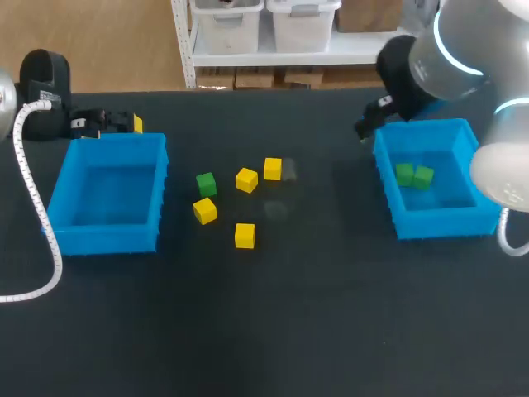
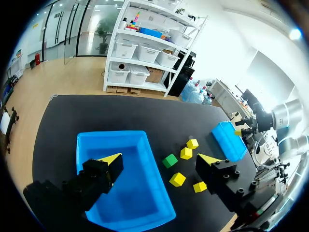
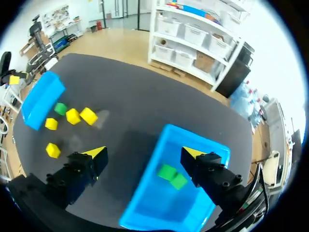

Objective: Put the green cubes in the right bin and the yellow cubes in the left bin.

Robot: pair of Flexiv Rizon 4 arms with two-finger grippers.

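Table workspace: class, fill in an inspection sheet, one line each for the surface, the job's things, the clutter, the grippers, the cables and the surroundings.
Surface: black table, no spills seen.
Job's things: left bin holds no cubes; right bin holds two green cubes; one loose green cube and four yellow cubes lie on the table between the bins.
Clutter: nothing seen.
Grippers: left gripper at the left bin's far side, fingers open, empty; right gripper at the right bin's far corner, fingers open, empty.
Cables: white coiled cable runs past the left bin's outer side; another white cable beside the right bin.
Surroundings: nothing seen reaching over the table.
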